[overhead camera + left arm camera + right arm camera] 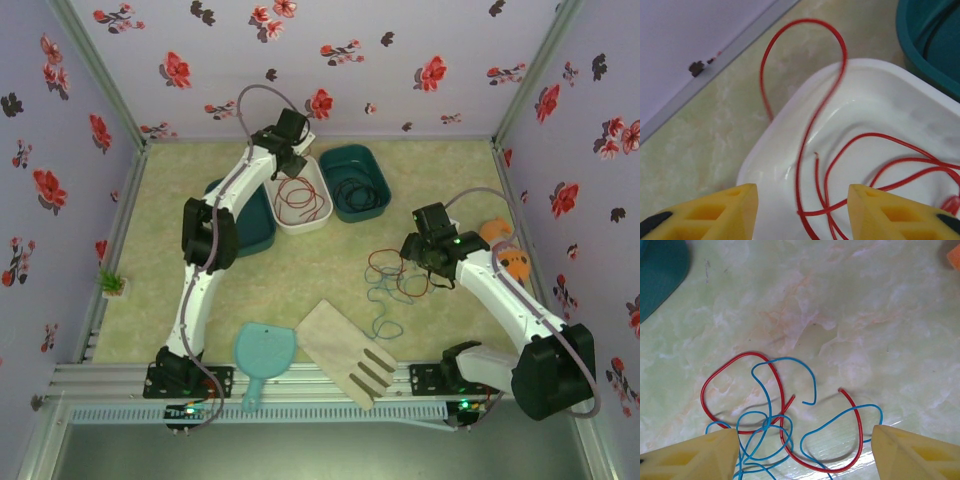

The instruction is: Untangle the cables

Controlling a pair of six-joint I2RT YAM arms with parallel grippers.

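The red-and-blue tangle lies just under our right claw, between its fingers. We see that claw wide, empty.

One cable lies in the middle tub.

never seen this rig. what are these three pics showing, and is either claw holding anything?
It is a left arm and a right arm, bolted to a table. One picture looks down from above and behind; the other two come from wrist cameras, yellow fingers at the bottom. The left gripper is open over a white bin with a red wire in it. A teal bin alongside holds a black wire. The right gripper is open above a loose red wire tangled with a blue wire. Nothing is held.
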